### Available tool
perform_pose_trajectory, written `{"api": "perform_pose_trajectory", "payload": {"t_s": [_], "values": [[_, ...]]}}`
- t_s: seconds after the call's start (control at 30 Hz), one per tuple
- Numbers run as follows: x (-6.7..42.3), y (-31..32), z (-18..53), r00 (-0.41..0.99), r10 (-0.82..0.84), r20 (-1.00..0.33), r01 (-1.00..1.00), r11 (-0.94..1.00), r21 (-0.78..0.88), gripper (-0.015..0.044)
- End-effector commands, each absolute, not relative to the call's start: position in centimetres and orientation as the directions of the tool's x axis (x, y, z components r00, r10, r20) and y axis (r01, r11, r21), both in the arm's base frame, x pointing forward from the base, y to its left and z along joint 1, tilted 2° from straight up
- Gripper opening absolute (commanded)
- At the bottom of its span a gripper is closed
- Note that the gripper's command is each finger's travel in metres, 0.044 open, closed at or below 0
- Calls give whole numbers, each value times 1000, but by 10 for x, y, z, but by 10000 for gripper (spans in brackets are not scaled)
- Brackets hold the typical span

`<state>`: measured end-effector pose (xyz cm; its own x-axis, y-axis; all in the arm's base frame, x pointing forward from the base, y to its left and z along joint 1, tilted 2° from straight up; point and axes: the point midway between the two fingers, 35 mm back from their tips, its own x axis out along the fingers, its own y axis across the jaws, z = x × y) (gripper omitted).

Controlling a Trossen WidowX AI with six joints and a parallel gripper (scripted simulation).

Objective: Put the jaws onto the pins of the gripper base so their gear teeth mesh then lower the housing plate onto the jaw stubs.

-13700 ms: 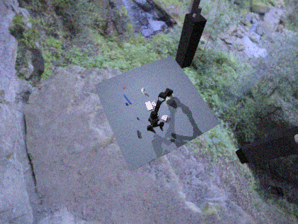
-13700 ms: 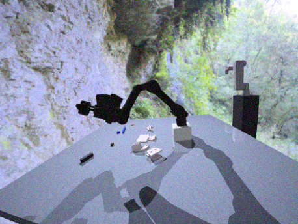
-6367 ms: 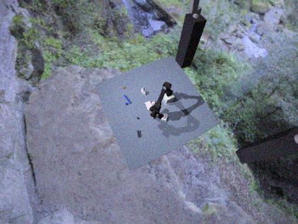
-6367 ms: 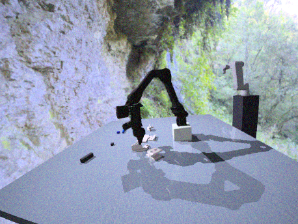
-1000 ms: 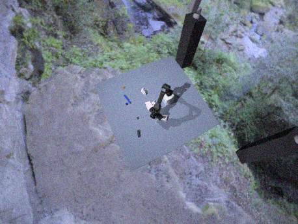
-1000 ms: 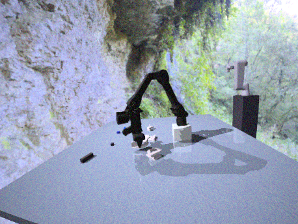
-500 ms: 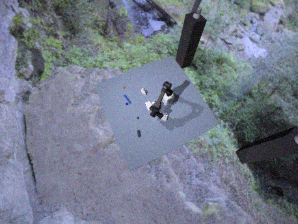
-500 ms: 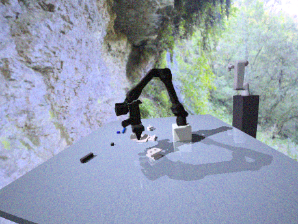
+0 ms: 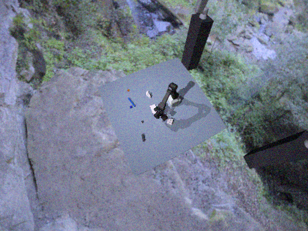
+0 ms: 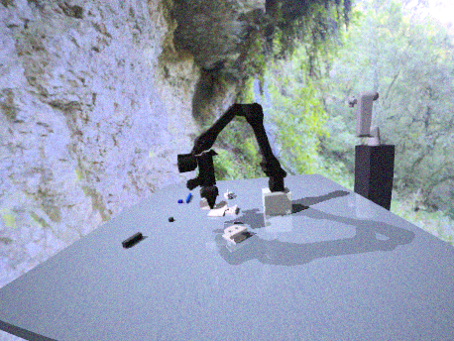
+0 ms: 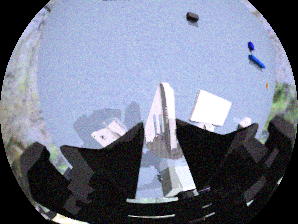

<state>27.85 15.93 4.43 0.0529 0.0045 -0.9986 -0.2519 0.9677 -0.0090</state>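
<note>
My gripper (image 10: 211, 205) (image 11: 158, 124) is shut on a pale, pointed jaw (image 11: 161, 112), which stands out between the fingertips and appears to be held above the table. The white square housing plate (image 11: 212, 107) (image 9: 153, 108) lies beside the right finger in the wrist view. The pale gripper base (image 11: 106, 135) (image 10: 236, 232) (image 9: 171, 121), with small dark spots on top, lies beyond the left finger. A small pale piece, seemingly the other jaw (image 9: 148, 94) (image 10: 229, 194) (image 11: 244, 121), lies apart. Its teeth and the base's pins are too small to make out.
A blue bar (image 9: 132, 102) (image 11: 256, 61) and a small blue piece (image 9: 131, 107) (image 11: 251, 46) lie together. A dark block (image 9: 143, 137) (image 10: 132, 240), a small dark piece (image 9: 142, 121) (image 10: 170, 219) and an orange piece (image 9: 128, 90) are also on the table. The arm stands on a pale block (image 10: 278, 205).
</note>
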Motion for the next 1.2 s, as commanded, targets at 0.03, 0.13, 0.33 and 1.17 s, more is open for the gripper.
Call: {"api": "perform_pose_trajectory", "payload": {"t_s": [0.03,0.13,0.33,1.17], "values": [[279,144,47,62,7,-998,-185,983,-5,134],[278,134,47,62,6,-998,-143,990,-3,134],[275,114,47,62,4,-998,-58,998,0,134],[262,67,44,62,0,-998,162,987,10,134]]}}
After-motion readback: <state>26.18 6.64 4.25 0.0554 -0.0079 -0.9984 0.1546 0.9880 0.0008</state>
